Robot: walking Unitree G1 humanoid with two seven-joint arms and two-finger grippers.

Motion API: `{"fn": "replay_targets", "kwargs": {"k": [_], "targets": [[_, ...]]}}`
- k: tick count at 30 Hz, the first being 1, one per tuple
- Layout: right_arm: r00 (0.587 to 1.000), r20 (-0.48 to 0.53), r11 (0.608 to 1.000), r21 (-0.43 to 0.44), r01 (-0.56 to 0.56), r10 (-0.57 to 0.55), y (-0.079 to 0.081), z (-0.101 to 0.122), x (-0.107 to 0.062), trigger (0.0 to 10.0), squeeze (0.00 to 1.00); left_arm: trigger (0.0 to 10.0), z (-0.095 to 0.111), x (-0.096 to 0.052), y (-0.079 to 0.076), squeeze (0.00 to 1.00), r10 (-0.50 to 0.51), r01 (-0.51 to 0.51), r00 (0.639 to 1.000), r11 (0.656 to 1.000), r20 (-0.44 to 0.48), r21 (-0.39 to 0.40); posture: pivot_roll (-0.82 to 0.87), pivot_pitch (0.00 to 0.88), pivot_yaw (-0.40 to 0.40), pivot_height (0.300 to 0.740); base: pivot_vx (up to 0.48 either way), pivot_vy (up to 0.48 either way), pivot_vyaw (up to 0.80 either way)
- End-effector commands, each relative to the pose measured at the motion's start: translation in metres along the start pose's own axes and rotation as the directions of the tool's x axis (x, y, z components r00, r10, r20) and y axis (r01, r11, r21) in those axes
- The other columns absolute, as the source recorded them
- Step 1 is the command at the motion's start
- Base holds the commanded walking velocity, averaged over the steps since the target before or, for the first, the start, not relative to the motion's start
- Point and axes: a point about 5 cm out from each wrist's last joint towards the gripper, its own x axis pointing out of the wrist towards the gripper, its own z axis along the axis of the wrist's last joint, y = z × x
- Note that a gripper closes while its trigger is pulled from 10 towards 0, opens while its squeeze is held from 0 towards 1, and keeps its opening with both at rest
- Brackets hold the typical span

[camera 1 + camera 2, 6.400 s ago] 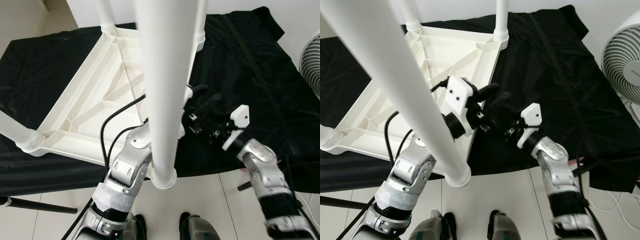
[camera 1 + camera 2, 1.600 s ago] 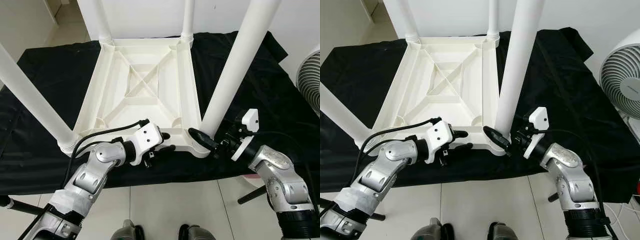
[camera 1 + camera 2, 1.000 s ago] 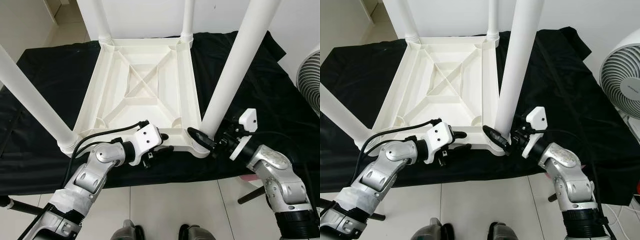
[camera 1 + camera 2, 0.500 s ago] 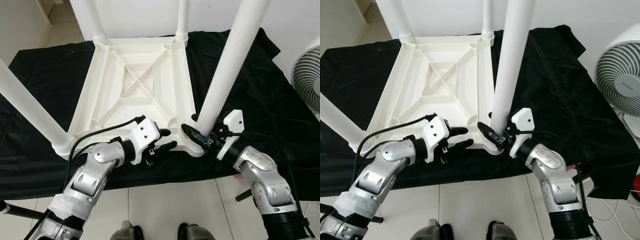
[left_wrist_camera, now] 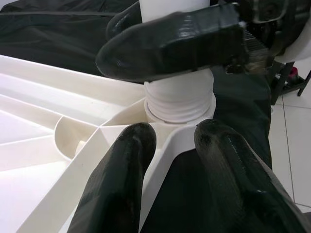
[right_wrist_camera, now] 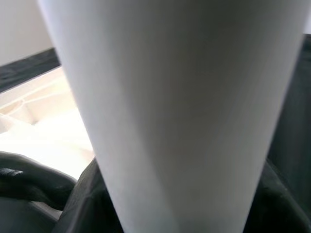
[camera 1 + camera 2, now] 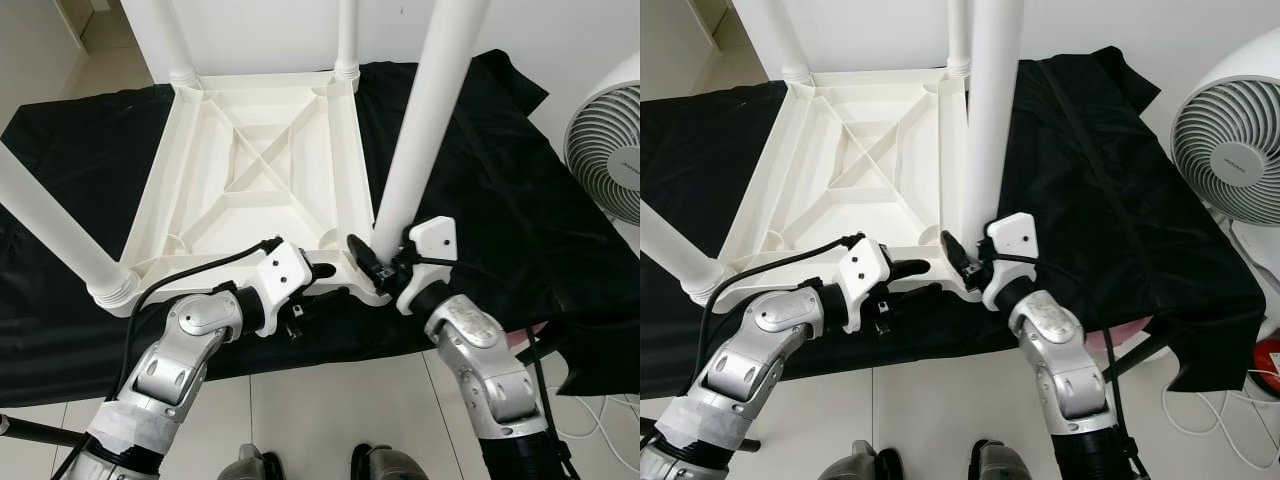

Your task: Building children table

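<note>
Black cloth (image 7: 480, 170) underlies upturned table (image 7: 250, 170); fan (image 7: 605, 150) stands beside.

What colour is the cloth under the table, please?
The cloth is black, clearest in the left eye view.

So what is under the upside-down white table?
A black cloth lies under the table and spreads out to the left, right and front. What carries the cloth is another table.
</note>
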Motion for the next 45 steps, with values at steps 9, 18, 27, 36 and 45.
{"fn": "replay_targets", "kwargs": {"k": [9,18,27,36,45], "targets": [[0.963,-0.075,0.966,0.003,0.26,-0.259,-0.01,-0.015,0.004,0.0,0.0,10.0,0.0,0.001,0.003,0.0,0.084,-0.084,0.996,0.996,-0.006,-0.02,-0.12,0.148,0.058,0.74,0.0,0.0,0.0],[0.966,-0.047,0.966,0.038,0.256,-0.254,-0.01,-0.012,0.002,10.0,1.0,10.0,-0.001,0.002,0.001,0.0,0.084,-0.084,0.996,0.996,-0.011,-0.021,-0.12,0.139,0.05,0.74,0.0,0.0,0.0],[0.991,0.037,0.991,0.027,0.131,-0.132,-0.006,0.001,-0.004,10.0,0.0,10.0,-0.001,0.001,-0.001,0.0,0.081,-0.081,0.997,0.996,-0.014,-0.028,-0.13,0.128,0.051,0.74,0.0,0.0,0.0],[0.987,0.004,0.987,-0.038,-0.158,0.158,-0.026,0.005,-0.009,10.0,0.0,10.0,0.0,-0.002,-0.001,0.0,0.106,-0.106,0.994,0.993,0.003,-0.052,-0.13,0.116,0.061,0.74,0.0,0.0,0.0],[0.957,-0.044,0.944,-0.157,-0.292,0.288,-0.059,0.01,-0.008,10.0,0.0,10.0,0.002,-0.005,-0.009,0.0,0.083,-0.082,0.997,0.992,0.009,-0.094,-0.13,0.11,0.064,0.74,0.0,0.0,0.0]]}}
